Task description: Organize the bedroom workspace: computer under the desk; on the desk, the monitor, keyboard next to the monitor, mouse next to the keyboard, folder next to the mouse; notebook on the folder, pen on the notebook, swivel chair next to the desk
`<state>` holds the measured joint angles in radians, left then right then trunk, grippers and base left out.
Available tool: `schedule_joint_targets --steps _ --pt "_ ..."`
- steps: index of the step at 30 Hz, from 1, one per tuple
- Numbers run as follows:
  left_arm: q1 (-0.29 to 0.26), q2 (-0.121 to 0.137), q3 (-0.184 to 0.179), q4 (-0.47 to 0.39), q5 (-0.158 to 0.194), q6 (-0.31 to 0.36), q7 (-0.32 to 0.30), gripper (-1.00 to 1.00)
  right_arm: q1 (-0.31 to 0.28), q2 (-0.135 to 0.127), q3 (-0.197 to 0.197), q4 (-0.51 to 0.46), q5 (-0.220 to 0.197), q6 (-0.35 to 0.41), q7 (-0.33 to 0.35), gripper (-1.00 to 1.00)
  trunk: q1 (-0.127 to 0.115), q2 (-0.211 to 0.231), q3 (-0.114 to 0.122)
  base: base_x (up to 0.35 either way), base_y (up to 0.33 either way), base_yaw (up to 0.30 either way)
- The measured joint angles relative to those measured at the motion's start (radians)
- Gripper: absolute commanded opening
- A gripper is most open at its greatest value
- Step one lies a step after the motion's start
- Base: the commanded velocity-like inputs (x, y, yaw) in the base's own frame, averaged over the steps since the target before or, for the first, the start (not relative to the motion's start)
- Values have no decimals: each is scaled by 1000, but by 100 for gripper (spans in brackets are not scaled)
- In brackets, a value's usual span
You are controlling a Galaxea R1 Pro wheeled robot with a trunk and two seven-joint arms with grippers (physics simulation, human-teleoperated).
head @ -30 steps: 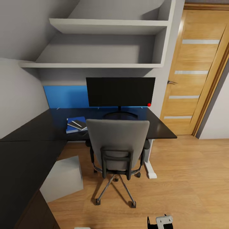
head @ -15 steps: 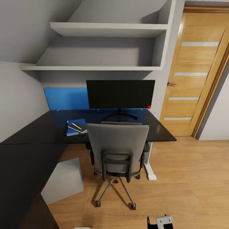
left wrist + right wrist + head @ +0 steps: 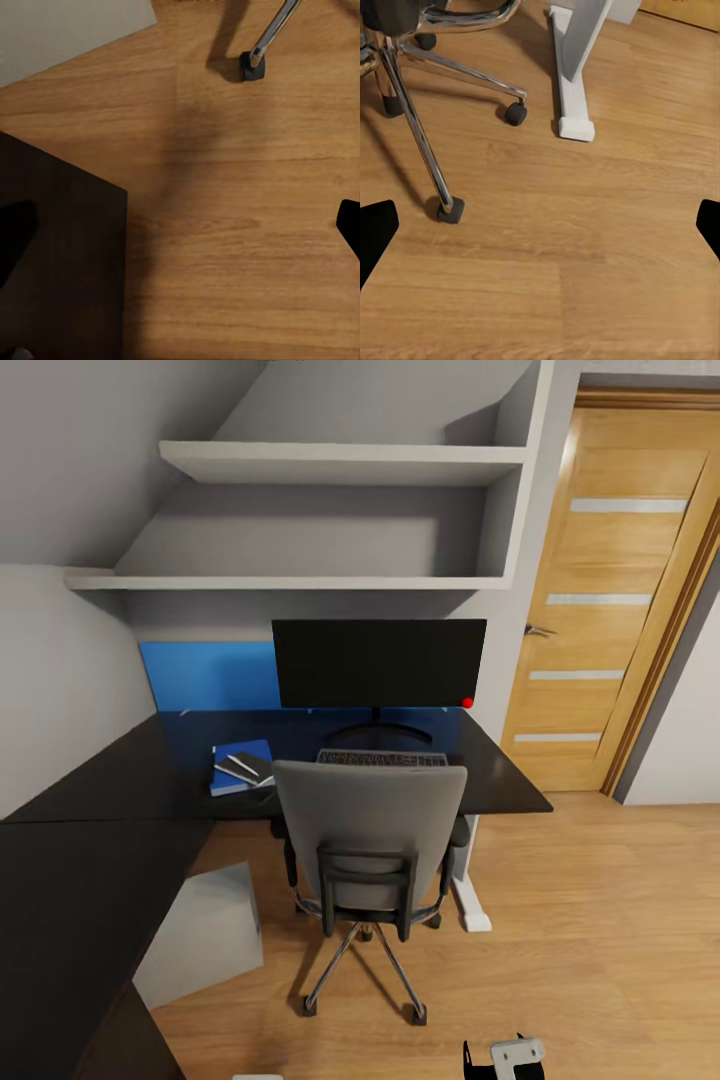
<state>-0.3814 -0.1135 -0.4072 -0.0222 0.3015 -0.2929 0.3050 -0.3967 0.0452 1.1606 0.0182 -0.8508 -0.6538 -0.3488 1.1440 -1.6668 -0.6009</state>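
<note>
On your desk (image 3: 120,780): monitor (image 3: 378,663) at the back, keyboard (image 3: 382,758) before it, folder (image 3: 228,766) to their left with notebook (image 3: 250,765) and pen (image 3: 232,775) stacked on top. Chair (image 3: 368,840) before the keyboard. Computer (image 3: 205,932) on the floor under the desk, left of your chair.

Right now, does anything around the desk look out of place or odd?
Nothing stands out. The monitor stands upright on the desk, the chair sits square in front of it, and the blue folder stack lies flat.
</note>
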Motion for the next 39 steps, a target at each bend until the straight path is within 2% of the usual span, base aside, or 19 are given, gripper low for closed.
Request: schedule_joint_targets --steps 17,27,34,39 --pt "0 5 -1 0 0 3 -1 100 0 0 0 0 0 0 0 100 -65 119 53 0 0 0" --pt "0 5 -2 0 -1 3 -1 100 0 0 0 0 0 0 0 100 -65 119 53 0 0 0" --pt "0 6 -4 0 -2 3 -1 100 0 0 0 0 0 0 0 100 -92 168 75 0 0 0" --pt "0 5 -5 0 -2 3 -1 100 0 0 0 0 0 0 0 100 -92 168 75 0 0 0"
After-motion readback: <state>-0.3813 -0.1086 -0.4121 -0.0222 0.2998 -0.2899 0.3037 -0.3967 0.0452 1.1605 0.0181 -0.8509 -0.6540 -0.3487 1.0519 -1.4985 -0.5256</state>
